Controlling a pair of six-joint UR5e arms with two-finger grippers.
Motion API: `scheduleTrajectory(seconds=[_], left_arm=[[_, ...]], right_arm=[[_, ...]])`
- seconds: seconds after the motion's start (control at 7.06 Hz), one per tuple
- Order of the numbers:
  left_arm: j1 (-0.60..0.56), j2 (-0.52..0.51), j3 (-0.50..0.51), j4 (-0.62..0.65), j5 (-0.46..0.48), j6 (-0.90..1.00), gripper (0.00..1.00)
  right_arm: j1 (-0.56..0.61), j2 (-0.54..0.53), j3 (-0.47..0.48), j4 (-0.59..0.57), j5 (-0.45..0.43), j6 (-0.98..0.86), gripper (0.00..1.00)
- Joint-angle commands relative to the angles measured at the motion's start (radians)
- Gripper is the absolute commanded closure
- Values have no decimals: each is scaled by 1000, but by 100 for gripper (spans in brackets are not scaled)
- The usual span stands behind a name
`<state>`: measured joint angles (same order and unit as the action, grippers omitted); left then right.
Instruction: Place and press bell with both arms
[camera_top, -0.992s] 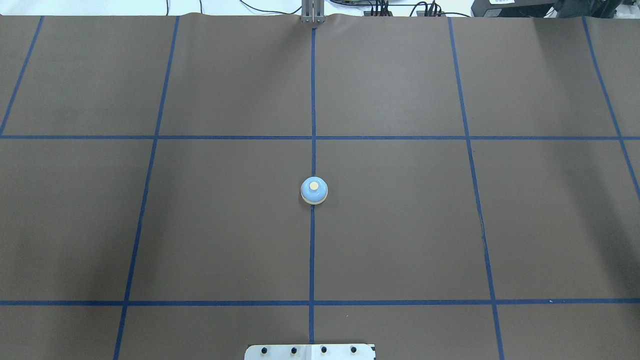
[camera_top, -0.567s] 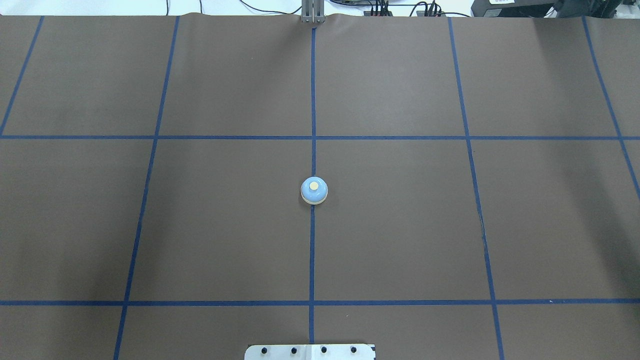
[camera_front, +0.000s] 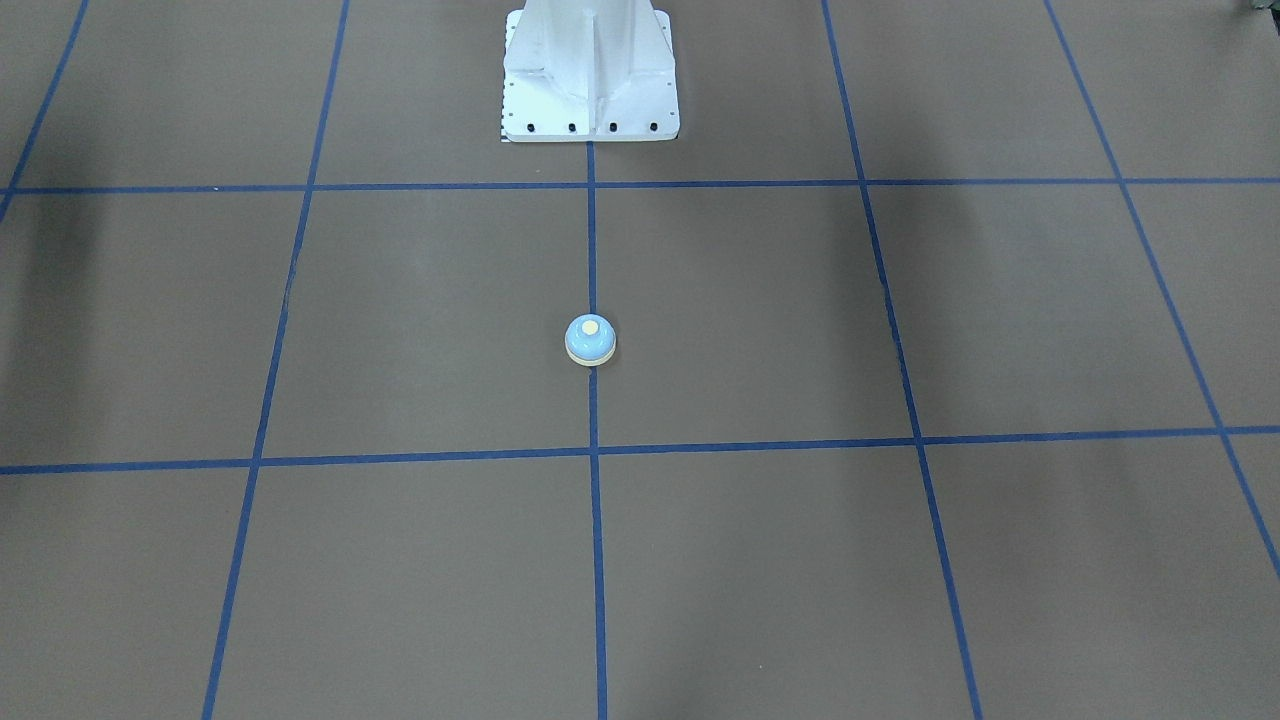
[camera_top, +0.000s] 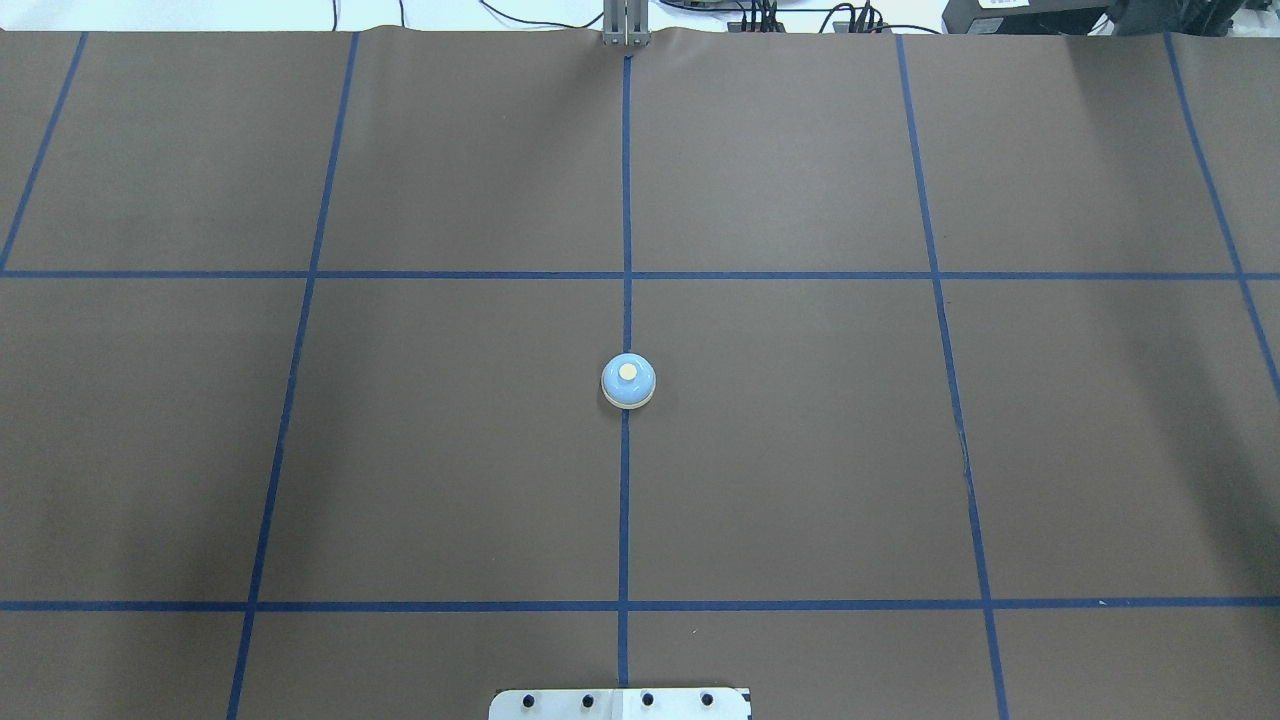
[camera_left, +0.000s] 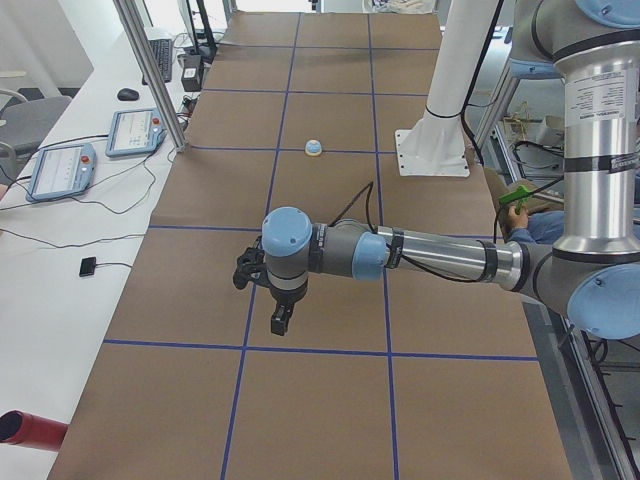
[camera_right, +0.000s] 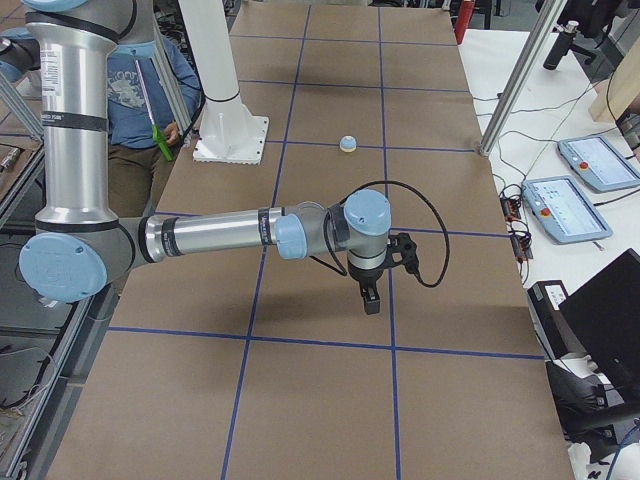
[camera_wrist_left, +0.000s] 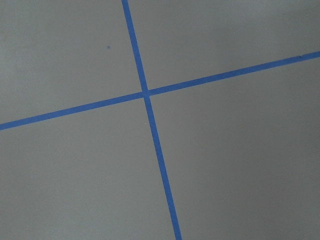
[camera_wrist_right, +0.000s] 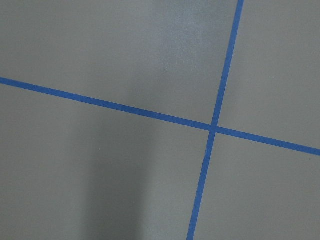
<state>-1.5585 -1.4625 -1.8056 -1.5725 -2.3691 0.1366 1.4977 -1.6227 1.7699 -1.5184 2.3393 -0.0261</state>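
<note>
The bell (camera_top: 628, 381), light blue dome with cream button and base ring, stands upright on the centre blue tape line of the brown table; it also shows in the front view (camera_front: 590, 340), the left side view (camera_left: 314, 147) and the right side view (camera_right: 348, 144). No gripper is near it. My left gripper (camera_left: 281, 322) hangs over the table far from the bell, seen only in the left side view; I cannot tell its state. My right gripper (camera_right: 370, 299) likewise shows only in the right side view; I cannot tell its state. Both wrist views show only table and tape lines.
The white pedestal base (camera_front: 590, 75) stands behind the bell on the robot's side. Blue tape lines (camera_top: 625, 500) grid the brown table cover. Teach pendants (camera_left: 64, 168) and cables lie on the side bench. A person (camera_right: 140, 90) sits beside the robot.
</note>
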Motion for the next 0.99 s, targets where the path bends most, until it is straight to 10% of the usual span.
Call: scheduleTrajectory(seconds=[0.0, 0.85], left_arm=[[-2, 5, -3, -1, 1, 0, 0], [0, 5, -23, -3, 4, 1, 0]], right_arm=[[-4, 0, -1, 1, 3, 0, 0], [-21, 9, 3, 4, 8, 12, 0]])
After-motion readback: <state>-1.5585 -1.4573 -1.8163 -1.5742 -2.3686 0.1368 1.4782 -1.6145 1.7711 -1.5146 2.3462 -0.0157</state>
